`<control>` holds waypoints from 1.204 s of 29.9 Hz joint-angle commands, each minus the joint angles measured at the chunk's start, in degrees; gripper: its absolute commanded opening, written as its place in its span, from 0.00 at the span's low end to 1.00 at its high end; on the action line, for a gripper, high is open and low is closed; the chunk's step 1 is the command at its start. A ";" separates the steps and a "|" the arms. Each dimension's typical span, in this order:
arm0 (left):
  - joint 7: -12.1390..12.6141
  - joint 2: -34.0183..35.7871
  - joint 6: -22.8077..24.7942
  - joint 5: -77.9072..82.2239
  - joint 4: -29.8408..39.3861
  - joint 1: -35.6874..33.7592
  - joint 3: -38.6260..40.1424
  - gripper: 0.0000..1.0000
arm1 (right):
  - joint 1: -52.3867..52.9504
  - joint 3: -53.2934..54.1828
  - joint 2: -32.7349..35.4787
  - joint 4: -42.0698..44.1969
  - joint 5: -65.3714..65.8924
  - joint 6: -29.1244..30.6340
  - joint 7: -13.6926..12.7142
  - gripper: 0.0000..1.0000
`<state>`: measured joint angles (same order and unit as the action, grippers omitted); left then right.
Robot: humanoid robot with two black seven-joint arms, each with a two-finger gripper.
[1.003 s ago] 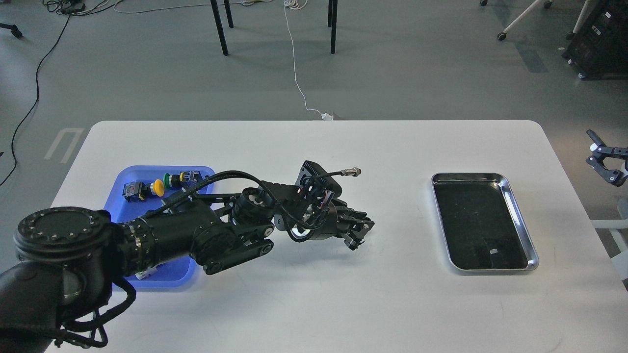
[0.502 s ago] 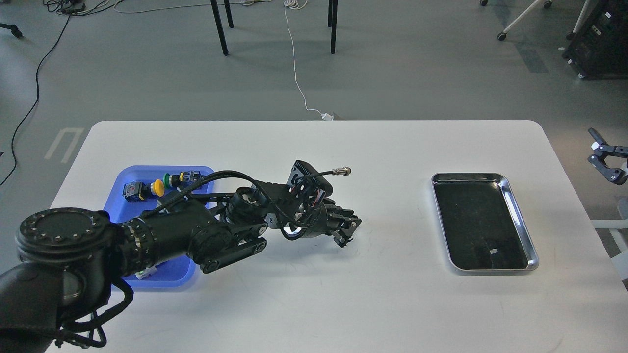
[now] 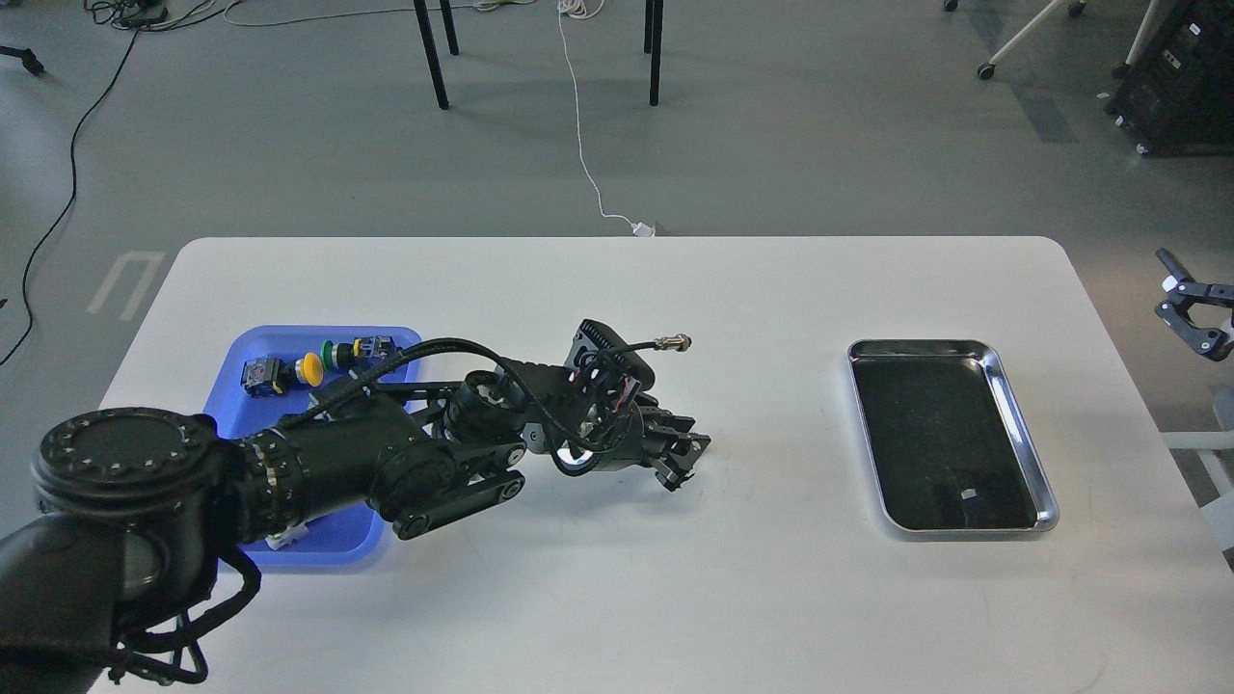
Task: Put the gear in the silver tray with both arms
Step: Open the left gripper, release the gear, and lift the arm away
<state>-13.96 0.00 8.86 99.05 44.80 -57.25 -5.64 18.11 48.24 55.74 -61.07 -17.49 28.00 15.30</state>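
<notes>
- Spanning most of the view, a white table (image 3: 617,598) with rounded corners is seen, and every place below is given relative to it.
- Reaching in from the table's near left corner, the left arm (image 3: 318,463) is stretched toward the table's middle; a black cable hose is looped along it and a metal-tipped connector (image 3: 672,342) sticks out to the right above the wrist.
- On the table's right half the silver tray (image 3: 1024,439) is laid flat, its long axis running from the far side to the near side and its short ends facing the far and near edges; the dark bottom is seen bare but for one small pale spot, perhaps a reflection, near the near end.
- On the table's left half a blue tray (image 3: 241,347) is set, partly covered by the left arm; at its far end a blue-and-black part, a yellow push-button (image 3: 310,369), a green push-button (image 3: 333,355) and another small switch part are held in a row.
- Over the table's middle the left gripper (image 3: 686,463) is pointed right and slightly down; whether its dark fingers are spread or pressed together cannot be told, and anything held cannot be made out.
- Beyond the table's right edge the right gripper (image 3: 1193,313) is seen with its two fingers spread apart, nothing between them.
</notes>
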 commanded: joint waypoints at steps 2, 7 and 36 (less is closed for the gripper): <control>-0.72 0.00 -0.25 -0.69 0.38 -0.14 1.07 0.72 | 0.52 0.27 0.42 0.07 0.00 0.00 0.00 1.00; -0.72 0.00 0.01 -13.49 0.99 -0.84 12.56 0.82 | 5.60 0.54 2.79 0.60 1.05 0.00 -0.18 1.00; 0.07 25.04 13.02 -111.35 0.46 5.74 42.38 0.98 | 68.98 -58.95 -18.02 2.62 42.96 0.00 2.37 0.99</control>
<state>-13.86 24.20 20.35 -11.22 45.34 -52.49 36.58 84.66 -5.86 42.10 -58.59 20.91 28.02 17.63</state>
